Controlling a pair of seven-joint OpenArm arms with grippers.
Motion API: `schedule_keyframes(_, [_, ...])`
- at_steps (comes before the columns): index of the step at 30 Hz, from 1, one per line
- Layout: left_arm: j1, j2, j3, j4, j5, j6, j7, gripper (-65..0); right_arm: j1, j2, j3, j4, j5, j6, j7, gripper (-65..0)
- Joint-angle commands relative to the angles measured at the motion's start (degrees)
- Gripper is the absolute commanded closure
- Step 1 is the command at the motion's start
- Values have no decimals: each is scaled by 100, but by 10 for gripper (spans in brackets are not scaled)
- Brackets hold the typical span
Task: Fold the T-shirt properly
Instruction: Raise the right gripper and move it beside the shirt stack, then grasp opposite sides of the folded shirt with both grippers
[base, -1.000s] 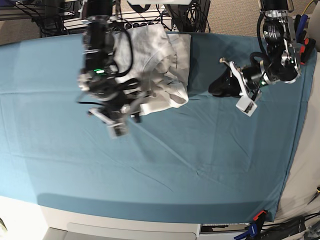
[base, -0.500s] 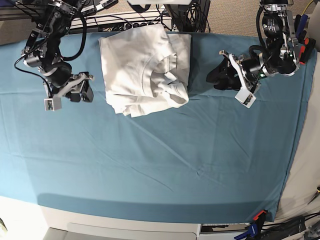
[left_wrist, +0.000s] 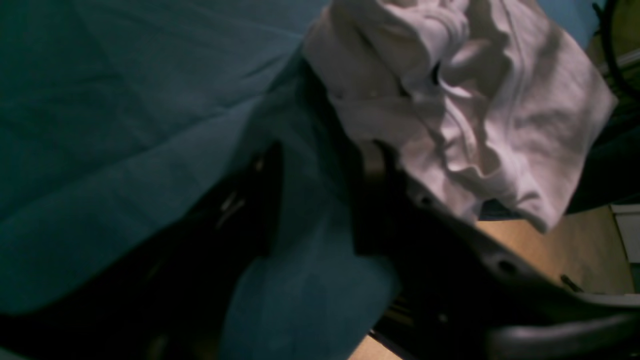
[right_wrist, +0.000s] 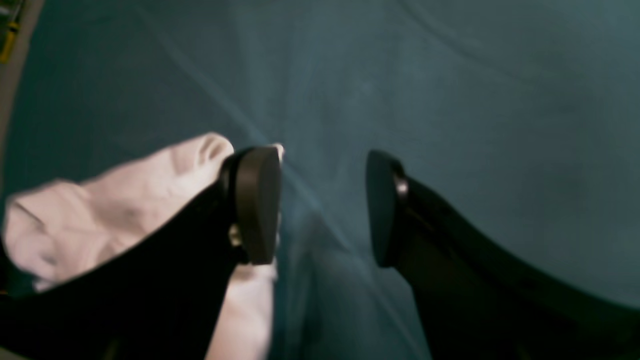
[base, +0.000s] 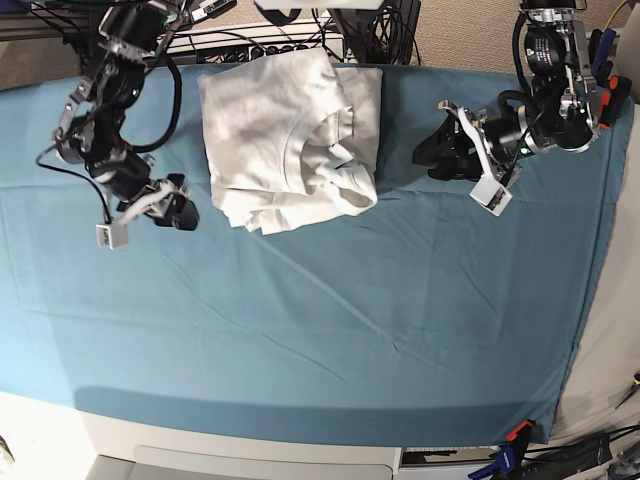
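Note:
The white T-shirt (base: 290, 140) lies folded and wrinkled into a rough rectangle at the back middle of the teal cloth (base: 350, 320), its neckband showing near the lower right. My right gripper (base: 178, 205) hovers just left of the shirt's lower left corner. In the right wrist view it (right_wrist: 320, 205) is open, only teal cloth between its pads, and the T-shirt (right_wrist: 125, 200) lies behind its left finger. My left gripper (base: 438, 155) sits right of the shirt, apart from it. In the left wrist view its dark, blurred fingers (left_wrist: 375, 200) stand apart over teal cloth, the T-shirt (left_wrist: 475, 100) beyond them.
The teal cloth covers the whole table. A rack with cables (base: 300, 30) stands behind the back edge. The cloth's right edge (base: 590, 300) drops off beside tools and wires. Tan floor (left_wrist: 575, 250) shows past the table in the left wrist view.
The right arm lifted off the T-shirt, swung out to the left, then came back toward the shirt's lower left corner. The left gripper's fingers spread; that arm barely moved.

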Motion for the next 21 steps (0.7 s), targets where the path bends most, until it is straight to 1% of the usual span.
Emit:
schedule_keyframes(1, [-26, -48, -17, 105, -142, -42, -131, -237, 127, 61, -37, -90, 245, 11, 4, -285])
schedule_keyframes(4, [-24, -46, -17, 105, -142, -22, -129, -237, 247, 61, -149, -592, 688, 111, -297, -285])
schedule_keyframes(6, [-11, -48, -17, 105, -140, 111, -125, -237, 238, 59, -258, -785, 1005, 245, -496, -285])
schedule_keyframes(7, [-4, -48, -17, 105, -142, 168, -122, -246, 236, 61, -313, -841, 1165, 317, -625, -285])
schedule_keyframes(8, [26, -50, -17, 105, -144, 214, -127, -269, 236, 61, -369, -876, 1327, 387, -734, -285])
schedule_keyframes(10, [116, -50, -17, 105, -144, 363, -125, -307, 223, 61, -481, -881, 1521, 492, -820, -285])
schedule_keyframes(11, [179, -52, -17, 105, -146, 422, -125, -314, 223, 61, -531, -881, 1532, 520, -828, -285])
schedule_keyframes(14, [439, -94, -17, 105, -173, 437, -81, -314, 225, 61, -647, -876, 1530, 546, -824, -285])
schedule_keyframes(17, [730, -146, -17, 105, -380, 570, 13, -314, 227, 63, -662, -876, 1530, 575, -807, -285])
schedule_keyframes(21, [1043, -155, -17, 105, -518, 588, 28, -328, 225, 61, -667, -874, 1532, 575, -793, -285])
